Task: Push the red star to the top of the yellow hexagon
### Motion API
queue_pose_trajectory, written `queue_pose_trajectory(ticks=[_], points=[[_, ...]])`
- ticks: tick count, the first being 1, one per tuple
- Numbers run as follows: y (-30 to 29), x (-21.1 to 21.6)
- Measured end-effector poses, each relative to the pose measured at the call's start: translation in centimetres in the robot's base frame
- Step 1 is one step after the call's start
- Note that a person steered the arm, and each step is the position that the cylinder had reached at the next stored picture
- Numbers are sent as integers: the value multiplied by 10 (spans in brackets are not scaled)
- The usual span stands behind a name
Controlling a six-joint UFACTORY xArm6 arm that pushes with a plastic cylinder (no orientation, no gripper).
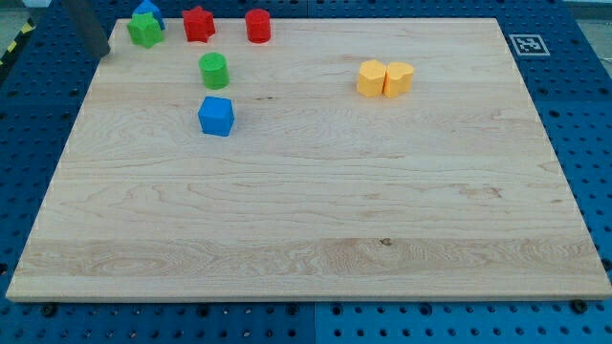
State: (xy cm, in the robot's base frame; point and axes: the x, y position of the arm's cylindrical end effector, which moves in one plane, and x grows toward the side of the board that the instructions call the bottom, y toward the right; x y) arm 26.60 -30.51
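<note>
The red star sits near the board's top-left edge, between a green star on its left and a red cylinder on its right. The yellow hexagon lies right of centre in the upper part of the board, touching a second yellow block on its right. My rod shows as a dark blurred bar at the view's top left. My tip is at the board's left corner, left of the green star and well left of the red star, touching no block.
A blue block sits just above the green star at the board's top edge. A green cylinder and a blue cube lie below the red star. A black-and-white marker is at the top-right corner.
</note>
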Motion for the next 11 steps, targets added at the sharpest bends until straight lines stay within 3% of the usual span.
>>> queue_pose_trajectory(ticks=[2, 11], points=[[1, -74], [46, -74]])
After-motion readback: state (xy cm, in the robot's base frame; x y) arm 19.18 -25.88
